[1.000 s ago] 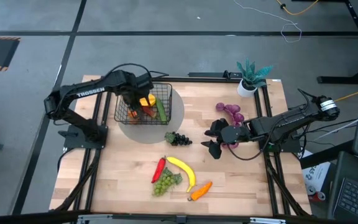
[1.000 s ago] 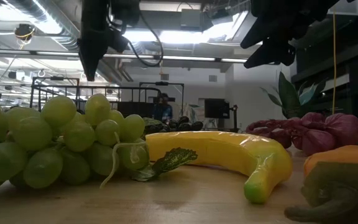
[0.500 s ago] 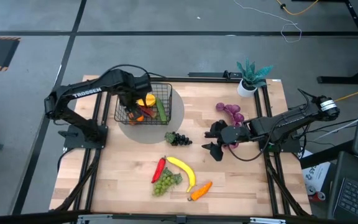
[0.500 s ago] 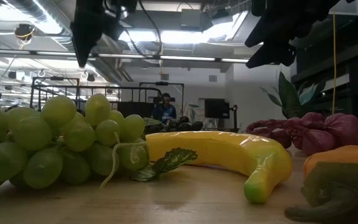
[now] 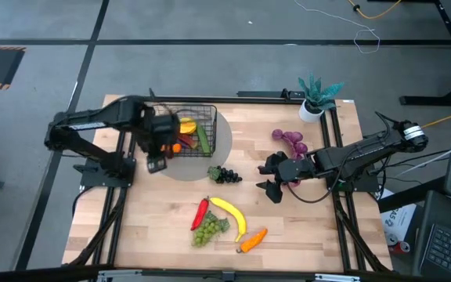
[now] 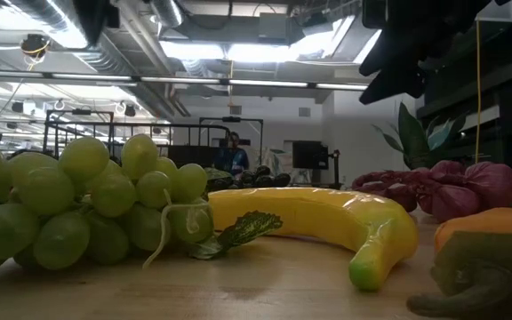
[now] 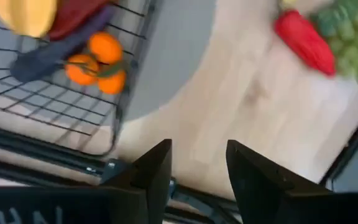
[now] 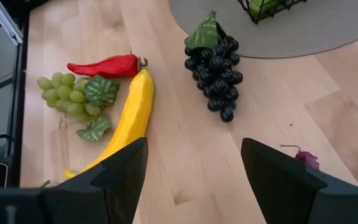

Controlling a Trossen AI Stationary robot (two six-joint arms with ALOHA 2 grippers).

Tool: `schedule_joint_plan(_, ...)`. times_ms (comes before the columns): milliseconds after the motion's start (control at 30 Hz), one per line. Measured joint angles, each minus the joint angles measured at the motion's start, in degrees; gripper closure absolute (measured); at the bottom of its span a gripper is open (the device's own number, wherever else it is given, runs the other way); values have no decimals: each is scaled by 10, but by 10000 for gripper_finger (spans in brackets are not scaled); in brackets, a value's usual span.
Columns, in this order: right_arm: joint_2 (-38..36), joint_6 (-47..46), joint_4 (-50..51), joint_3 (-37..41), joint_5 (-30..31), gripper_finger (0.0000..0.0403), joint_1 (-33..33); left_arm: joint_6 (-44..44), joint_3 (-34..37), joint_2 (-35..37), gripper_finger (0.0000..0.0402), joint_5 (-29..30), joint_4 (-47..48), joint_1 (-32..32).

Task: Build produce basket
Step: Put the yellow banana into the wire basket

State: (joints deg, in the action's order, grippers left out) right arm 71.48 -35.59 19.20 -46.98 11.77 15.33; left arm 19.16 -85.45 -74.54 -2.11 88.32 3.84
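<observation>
Probably lab: exposed ceiling ducts (image 6: 132, 36)

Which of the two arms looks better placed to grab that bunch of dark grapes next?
Probably the right. Its open claw hovers empty close beside the dark grapes, which its wrist camera faces directly. The left claw, also empty, sits beside the basket.

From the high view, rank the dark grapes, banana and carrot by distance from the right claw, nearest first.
Right claw hovers open at the table's right-middle.
1. Dark grapes: just toward the table's middle, below the basket.
2. Banana: lower centre, beside the chili.
3. Carrot: near the front edge, only slightly farther than the banana.
</observation>
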Motion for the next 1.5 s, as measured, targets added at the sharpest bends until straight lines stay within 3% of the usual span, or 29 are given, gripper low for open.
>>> schedule_joint_plan(233, 0, -2, 5, 0, 0, 141, 0, 71, 54, 75, 255, 33, -77, -84)
schedule_joint_plan(467, 0, -3, 1, 0, -11, 141, 0, 149, 218, 214, 255, 111, -225, -153)
schedule_joint_plan(633, 0, -3, -2, 0, -10, 141, 0, 121, 383, 312, 255, 123, -463, -199)
schedule_joint_plan(833, 0, -3, -4, 0, -9, 141, 0, -60, 569, 364, 255, 131, -837, -218)
schedule_joint_plan(1000, 0, -2, -26, 0, -9, 141, -2, -108, 672, 368, 255, 125, -1005, -209)
schedule_joint_plan(1200, 0, -3, -36, 0, 30, 141, -7, -130, 729, 368, 255, 123, -1106, -197)
schedule_joint_plan(1333, 0, -1, -35, 0, 65, 141, -9, -138, 731, 368, 255, 121, -1116, -195)
schedule_joint_plan(1500, 0, 3, -36, 0, 66, 141, -20, -138, 731, 368, 255, 121, -1115, -195)
